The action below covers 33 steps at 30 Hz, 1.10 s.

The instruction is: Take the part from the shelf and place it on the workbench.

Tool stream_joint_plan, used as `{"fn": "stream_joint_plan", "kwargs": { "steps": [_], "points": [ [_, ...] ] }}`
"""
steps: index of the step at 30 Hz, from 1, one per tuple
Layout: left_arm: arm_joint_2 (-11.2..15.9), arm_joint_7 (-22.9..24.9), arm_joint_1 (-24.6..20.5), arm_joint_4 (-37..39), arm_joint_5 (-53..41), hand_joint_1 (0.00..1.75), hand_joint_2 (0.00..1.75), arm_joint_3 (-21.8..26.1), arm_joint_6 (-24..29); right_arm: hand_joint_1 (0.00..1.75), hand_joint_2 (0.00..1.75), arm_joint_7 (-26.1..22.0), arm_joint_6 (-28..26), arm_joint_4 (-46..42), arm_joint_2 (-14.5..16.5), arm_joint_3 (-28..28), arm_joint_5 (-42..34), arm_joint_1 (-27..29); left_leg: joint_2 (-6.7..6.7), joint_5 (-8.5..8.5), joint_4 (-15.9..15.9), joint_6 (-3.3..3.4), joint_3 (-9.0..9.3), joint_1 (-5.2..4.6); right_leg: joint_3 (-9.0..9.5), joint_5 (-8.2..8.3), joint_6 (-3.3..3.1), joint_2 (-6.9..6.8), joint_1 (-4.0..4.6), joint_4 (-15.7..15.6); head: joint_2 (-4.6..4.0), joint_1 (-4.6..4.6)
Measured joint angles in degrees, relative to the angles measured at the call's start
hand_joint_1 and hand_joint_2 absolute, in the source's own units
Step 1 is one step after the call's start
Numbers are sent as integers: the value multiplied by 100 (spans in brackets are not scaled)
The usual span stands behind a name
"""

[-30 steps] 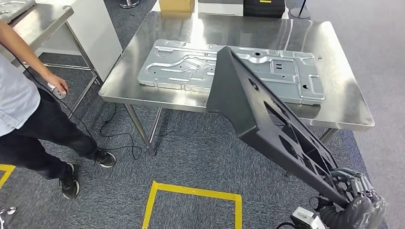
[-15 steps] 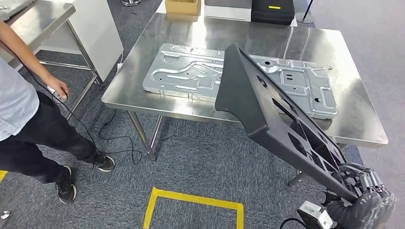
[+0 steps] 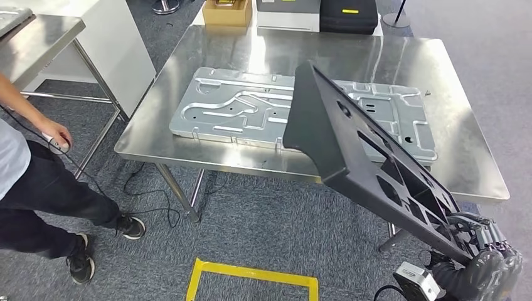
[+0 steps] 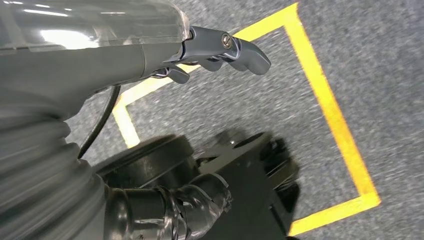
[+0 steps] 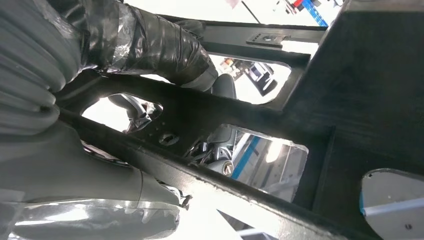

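1. Step in hand, judged: carry of the black part (image 3: 370, 169) to the workbench (image 3: 452, 157), set-down not yet done.
2. Right hand (image 3: 477, 241): clamped on the near, low end of the black part. In the right wrist view, fingers (image 5: 220, 162) seen through the part's cut-outs, wrapped about a rib of the frame.
3. Left hand (image 4: 220, 47): holding nothing, fingers loosely apart, hanging over carpet and the yellow floor tape (image 4: 330, 110).
4. Black part position: tilted steeply, far end raised over the near edge of the workbench and overlapping, in the head view, the grey stamped metal panel (image 3: 251, 110) lying flat there. Contact with the panel or table: cannot tell; looks apart.
5. Grip is at one end only, so a long lever on the wrist. Advice: keep the wrist stiff, move slowly, avoid any twist that could let the part swing.
6. Landing spot: bare steel lies at the right side of the bench, beside the panel, and along the far edge. Aim for the right side; avoid laying the part across the panel unless meant to.
7. Lowering: bring the far end down first, let it touch, then level the near end; release only once the part rests flat and well inside the table edge.
8. Risk: near edge of the bench lies under the part's middle; a low approach could catch it.
9. Person (image 3: 25, 175) standing at left with a small device in hand, well apart from the carry path.
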Motion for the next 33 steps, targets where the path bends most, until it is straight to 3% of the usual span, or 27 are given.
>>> {"fn": "stream_joint_plan", "kwargs": {
  "steps": [2, 6, 7, 10, 11, 15, 16, 19, 20, 23, 24, 25, 27, 28, 29, 30, 32, 33],
  "points": [
    [7, 4, -9, 0, -21, 0, 175, 0, -1, 175, 175, 9, 2, 2, -9, 0, -14, -17, 4, 150, -459, 62, 166, -39, 48, -78, 57, 6, 9, -7, 0, 4],
    [9, 15, -20, 0, -64, 0, 175, 0, -1, 175, 175, 53, 6, 2, -80, -5, -36, -76, -8, 52, -672, 133, 320, -23, 104, -164, 193, -15, 1, -27, 0, 7],
    [8, 16, -22, 0, -75, 0, 175, 0, 0, 175, 175, 58, 8, 2, -107, -9, -40, -100, -8, 46, -731, 157, 382, -2, 51, -238, 222, -23, 3, 125, 0, 11],
    [3, 26, -36, 0, -89, 0, 175, 0, -2, 175, 175, 73, 15, 9, -163, -17, -57, -155, -3, -12, -791, 204, 500, 9, -423, -538, 281, -30, -7, 967, 0, 20],
    [1, 28, -38, 0, -89, 0, 175, 0, -2, 175, 175, 77, 16, 11, -169, -17, -59, -160, -3, -25, -791, 206, 512, 9, -521, -585, 289, -30, -8, 1121, 0, 20],
    [1, 30, -36, 0, -91, 0, 175, 0, -5, 175, 175, 79, 19, 19, -176, -17, -66, -161, -4, -56, -790, 209, 542, 9, -713, -627, 302, -31, -13, 1375, 0, 19],
    [-1, 33, -29, 0, -91, 0, 175, 0, -6, 175, 175, 84, 21, 28, -187, -17, -72, -164, -8, -98, -789, 206, 595, 10, -811, -506, 310, -31, -20, 1394, 0, 20],
    [-8, 44, -21, 0, -93, 0, 175, 0, -9, 175, 175, 99, 26, 62, -236, -20, -88, -197, -33, -369, -780, 109, 877, -9, -669, 301, 251, -35, -16, 444, 0, 26],
    [-8, 46, -26, 0, -92, 0, 175, 0, -9, 175, 175, 101, 27, 66, -245, -21, -90, -209, -32, -431, -786, 69, 926, -17, -561, 426, 203, -33, -5, 151, 0, 26],
    [-8, 49, -41, 0, -97, 0, 175, 0, -9, 175, 175, 112, 30, 66, -254, -22, -90, -225, -13, -516, -760, -14, 954, -15, -492, 351, 82, -17, -14, 71, 0, 20],
    [-8, 49, -46, 0, -100, 0, 175, 0, -9, 175, 175, 119, 31, 66, -257, -22, -89, -239, -10, -584, -613, -43, 900, -11, -447, 330, 45, -20, -24, 45, 0, 15],
    [-8, 49, -53, 0, -103, 0, 175, 0, -10, 175, 175, 125, 32, 67, -262, -22, -87, -262, -9, -684, -341, -70, 763, -4, -394, 304, 11, -26, -33, 22, 0, 12],
    [-8, 50, -53, 0, -106, 0, 175, 0, -13, 175, 175, 151, 36, 81, -273, -22, -84, -312, -8, -887, 449, -103, 271, 4, -307, 235, -29, -35, -29, 9, 0, 3],
    [-8, 51, -45, 0, -107, 0, 175, 0, -15, 175, 175, 168, 39, 95, -281, -22, -84, -329, -8, -912, 765, -108, 26, 6, -263, 195, -33, -32, -25, 9, 0, 4],
    [-8, 54, -34, 0, -108, 0, 175, 0, -17, 175, 175, 187, 45, 111, -289, -22, -85, -339, -8, -828, 900, -105, -141, 7, -207, 149, -32, -26, -20, 9, 0, 2],
    [-7, 57, -25, 0, -114, 0, 175, 0, -18, 175, 175, 206, 52, 129, -297, -22, -87, -346, -8, -623, 813, -90, -203, 6, -138, 100, -29, -19, -15, 9, 0, 3],
    [-2, 63, -15, 0, -130, 0, 175, 0, -18, 175, 175, 230, 62, 156, -309, -22, -92, -360, -9, -55, 194, -18, -90, -12, 6, -8, -14, -8, -8, 3, 0, 9],
    [4, 67, -15, 0, -137, 0, 175, 0, -17, 175, 175, 236, 63, 167, -314, -22, -96, -374, -8, 145, -104, 24, -6, -34, 47, -55, 6, -4, 1, 2, 0, 15]
  ]
}}
